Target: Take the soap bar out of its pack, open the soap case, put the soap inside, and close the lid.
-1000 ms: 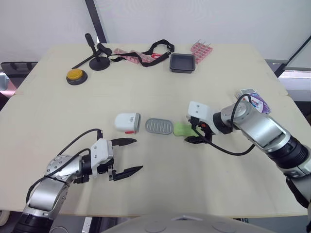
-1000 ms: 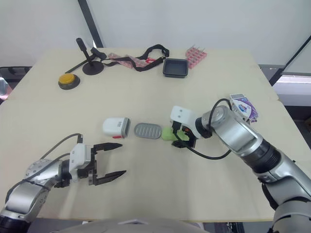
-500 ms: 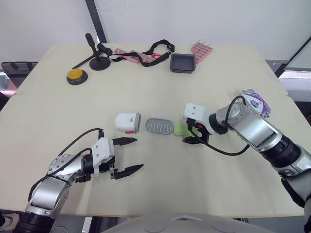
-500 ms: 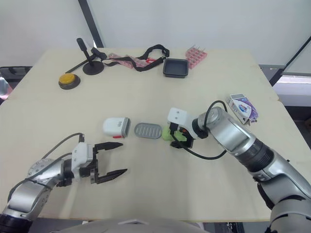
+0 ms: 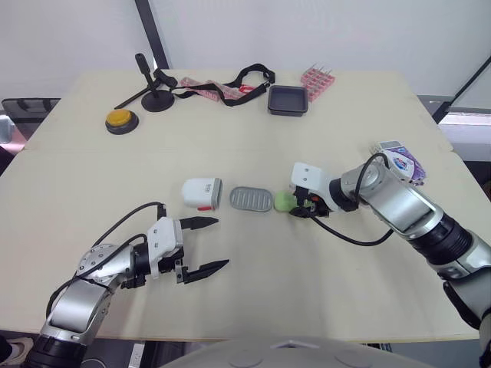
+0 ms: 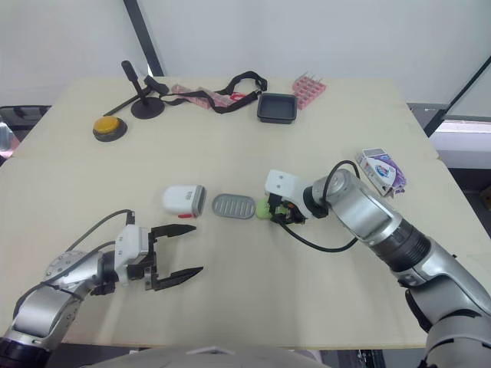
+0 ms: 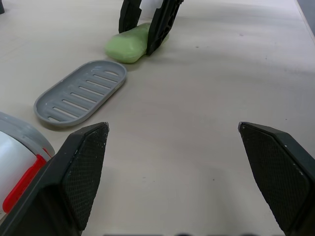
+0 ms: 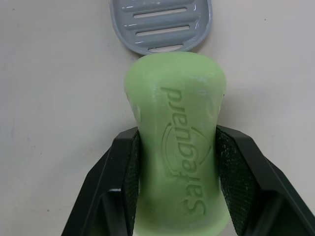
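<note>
Nearest, at the front left of the pale table (image 5: 307, 291), the left gripper (image 5: 219, 243) hovers low with its two black fingers spread wide and nothing between them. It points toward the middle of the table.

Further in, at mid-table, the right gripper (image 5: 295, 207) reaches in from the right. Its fingers (image 8: 129, 182) pinch the green soap bar (image 8: 177, 132) by its long sides. The bar's long axis runs along the fingers, and its free end sticks out ahead of them, low over or on the table.

Directly ahead of that free end lies the slatted grey soap tray (image 5: 252, 199), flat, with its near rim just beside the soap. So the coming move is a short lift and carry forward onto the tray, toward the robot's left, and the right arm is the one placed for it.

Beyond the tray, just beside it, is the white soap case (image 5: 202, 193), which appears shut. The soap pack (image 5: 399, 159) lies well apart at the right edge. A yellow button (image 5: 121, 119) and a black tray (image 5: 288, 100) sit at the far side.
</note>
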Tool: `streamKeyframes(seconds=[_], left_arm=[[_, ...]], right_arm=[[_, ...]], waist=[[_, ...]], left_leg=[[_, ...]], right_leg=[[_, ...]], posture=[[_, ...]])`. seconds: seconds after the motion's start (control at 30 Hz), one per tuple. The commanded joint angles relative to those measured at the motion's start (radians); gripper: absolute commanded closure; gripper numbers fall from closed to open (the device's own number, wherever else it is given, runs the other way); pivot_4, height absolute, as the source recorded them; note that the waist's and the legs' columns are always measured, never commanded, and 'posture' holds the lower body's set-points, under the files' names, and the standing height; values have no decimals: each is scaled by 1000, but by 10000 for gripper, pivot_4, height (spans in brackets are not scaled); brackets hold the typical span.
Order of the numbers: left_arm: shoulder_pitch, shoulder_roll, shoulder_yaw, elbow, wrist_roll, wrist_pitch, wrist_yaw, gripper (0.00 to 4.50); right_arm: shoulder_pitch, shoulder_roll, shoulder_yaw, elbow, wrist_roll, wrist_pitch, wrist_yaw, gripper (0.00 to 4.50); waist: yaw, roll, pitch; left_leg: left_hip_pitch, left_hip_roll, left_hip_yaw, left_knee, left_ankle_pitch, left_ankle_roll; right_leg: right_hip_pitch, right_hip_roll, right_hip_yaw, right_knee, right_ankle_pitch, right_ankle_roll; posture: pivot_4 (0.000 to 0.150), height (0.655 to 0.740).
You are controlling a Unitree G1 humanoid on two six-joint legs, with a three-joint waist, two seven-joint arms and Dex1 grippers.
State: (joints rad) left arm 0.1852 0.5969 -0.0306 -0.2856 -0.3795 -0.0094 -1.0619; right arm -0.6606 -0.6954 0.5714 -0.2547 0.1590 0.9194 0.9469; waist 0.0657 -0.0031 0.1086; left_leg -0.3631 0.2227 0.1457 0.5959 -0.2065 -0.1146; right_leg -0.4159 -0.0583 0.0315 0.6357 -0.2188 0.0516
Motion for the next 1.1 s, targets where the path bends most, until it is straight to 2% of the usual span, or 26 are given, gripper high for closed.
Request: streamKeyframes(seconds=[0.03,0.23,0.33,0.5,1.1], left_arm=[[5,5,25,-3,-6,-15,13,0],[17,3,33,-4,-7,-17,29,0],[29,-4,32,-11,-3,-22,46,0],[42,-3,35,-17,-4,-26,54,0],[64,3,48,-30,-10,-37,71,0]], right_arm=[[-49,-10,-45,-37,13,-36,43,27151],[-175,49,-53,-3,11,-54,72,27151],[-235,149,-17,34,0,-49,52,27151],[-245,249,49,111,-42,-67,30,27151],[-239,321,115,242,-130,-160,56,27151]], waist=[[0,0,0],[-7,0,0],[-11,0,0],[-8,0,0],[-10,0,0]], left_leg=[[0,0,0,0,0,0],[-2,1,0,2,0,0],[-2,2,0,2,0,0],[-2,3,-1,3,0,0],[-2,3,-1,5,0,-1]], right_leg=[[0,0,0,0,0,0],[-3,1,0,2,0,0],[-3,2,0,2,0,0],[-3,3,-1,2,0,0],[-5,4,-2,3,0,0]], posture=[[1500,7400],[1500,7400],[1500,7400],[1500,7400],[1500,7400]])
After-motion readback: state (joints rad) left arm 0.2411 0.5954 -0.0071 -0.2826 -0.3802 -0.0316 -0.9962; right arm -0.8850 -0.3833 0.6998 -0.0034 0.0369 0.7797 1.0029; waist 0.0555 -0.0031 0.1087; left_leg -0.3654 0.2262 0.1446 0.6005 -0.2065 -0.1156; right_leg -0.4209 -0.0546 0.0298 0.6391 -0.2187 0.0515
